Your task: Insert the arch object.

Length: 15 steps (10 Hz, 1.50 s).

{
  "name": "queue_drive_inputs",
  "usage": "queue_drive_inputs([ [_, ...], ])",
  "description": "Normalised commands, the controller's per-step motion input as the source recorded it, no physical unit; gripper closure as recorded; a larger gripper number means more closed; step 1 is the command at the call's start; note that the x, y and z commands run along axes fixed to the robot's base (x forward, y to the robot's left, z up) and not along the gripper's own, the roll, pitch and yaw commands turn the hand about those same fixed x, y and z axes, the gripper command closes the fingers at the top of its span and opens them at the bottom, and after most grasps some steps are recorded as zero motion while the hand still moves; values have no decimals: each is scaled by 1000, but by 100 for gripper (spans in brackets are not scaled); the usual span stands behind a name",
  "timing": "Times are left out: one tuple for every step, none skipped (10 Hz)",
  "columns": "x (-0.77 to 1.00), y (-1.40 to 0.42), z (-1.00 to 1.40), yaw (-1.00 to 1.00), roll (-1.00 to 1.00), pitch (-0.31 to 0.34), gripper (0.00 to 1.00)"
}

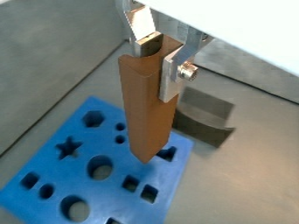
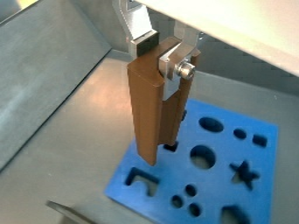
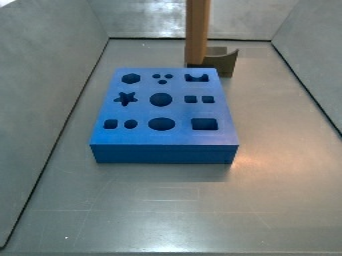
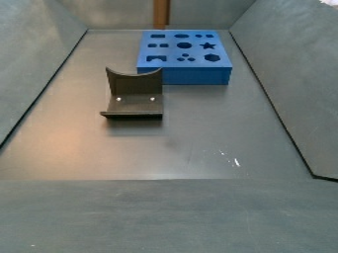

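I am looking at the gripper (image 1: 163, 54) first, closest to the wrist cameras, and its flat silver fingers (image 1: 179, 72) are clamping the top of a tall light-brown rectangular post (image 1: 145, 105), which is hanging upright between them in both wrist views (image 2: 152, 109). Just below it, the post's lower end is hovering over the edge of the big blue foam-like board with shaped holes (image 1: 70, 171); I cannot tell from these views whether the tip is touching the board or sitting just above it. In a wrist view the board (image 2: 228, 179) is showing round, square, star and arch-shaped cut-outs, and it is lying flat on the grey metal counter (image 2: 82, 114). Beyond the post, the arch object, in a wrist view I am seeing the small dark olive-brown holder with a curved notch, resting on the counter just beside the board and not in any hole. In a side view the dark holder (image 4: 133, 93) is sitting nearer the camera, apart from the board (image 4: 185, 57), its curved hollow facing upward, while the post (image 4: 161, 13) is rising at the board's far edge. In a side view from the opposite end, the board (image 3: 164, 112) is lying nearest, with the post (image 3: 198, 32) and the dark holder (image 3: 221, 60) side by side behind it.
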Motion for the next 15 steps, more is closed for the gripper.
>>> queue_drive_inputs([
  [426, 243, -177, -766, 20, 0, 100],
  [257, 163, -223, -900, 0, 0, 100],
  [171, 117, -229, -963, 0, -7, 100],
  [43, 40, -240, -1000, 4, -6, 100],
  [0, 0, -277, -1000, 23, 0, 100],
  [0, 0, -289, -1000, 31, 0, 100],
  [0, 0, -297, -1000, 36, 0, 100],
  [6, 57, -311, -997, 40, 0, 100],
  [66, 260, -357, -791, 46, 0, 100],
  [29, 343, -377, -703, 56, 0, 100],
  [17, 354, -363, -694, 53, 0, 100],
  [37, 300, -317, -760, 40, 0, 100],
  [86, 106, -223, -963, 21, 0, 100],
  [0, 0, -86, -1000, 0, 0, 100],
  [0, 0, -63, -1000, 0, 0, 100],
])
